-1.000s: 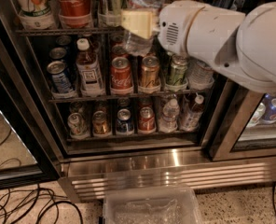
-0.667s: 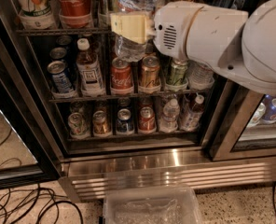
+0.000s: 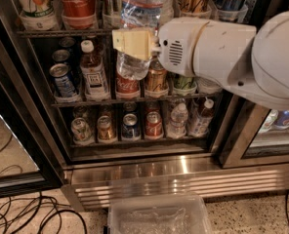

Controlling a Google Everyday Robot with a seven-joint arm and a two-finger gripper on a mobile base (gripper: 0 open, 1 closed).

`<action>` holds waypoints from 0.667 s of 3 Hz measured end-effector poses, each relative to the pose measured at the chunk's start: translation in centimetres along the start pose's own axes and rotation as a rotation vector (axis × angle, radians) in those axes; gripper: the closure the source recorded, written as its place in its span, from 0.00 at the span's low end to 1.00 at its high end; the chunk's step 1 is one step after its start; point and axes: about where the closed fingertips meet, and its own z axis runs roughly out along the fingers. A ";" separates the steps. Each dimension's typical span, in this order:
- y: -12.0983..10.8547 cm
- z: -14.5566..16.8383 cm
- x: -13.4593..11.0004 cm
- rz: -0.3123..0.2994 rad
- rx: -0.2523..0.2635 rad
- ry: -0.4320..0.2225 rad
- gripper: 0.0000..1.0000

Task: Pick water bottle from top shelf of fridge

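Gripper point(image 3: 133, 44) at top shelf point(image 3: 51, 32) front, clenched on water bottle point(image 3: 142, 4). Bottle looks lifted off; withdrawing from fridge point(image 3: 149, 172) remains

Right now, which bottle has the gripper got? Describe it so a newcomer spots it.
In the fridge, at the top shelf, the gripper clamps across one bottle. It is the water bottle: large, clear, ribbed, with a blue-printed label, unlike the red Coca-Cola can beside it.
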 end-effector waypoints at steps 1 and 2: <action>1.9 -0.9 3.2 0.099 -0.021 0.043 1.00; 3.1 -1.8 6.1 0.184 -0.022 0.087 1.00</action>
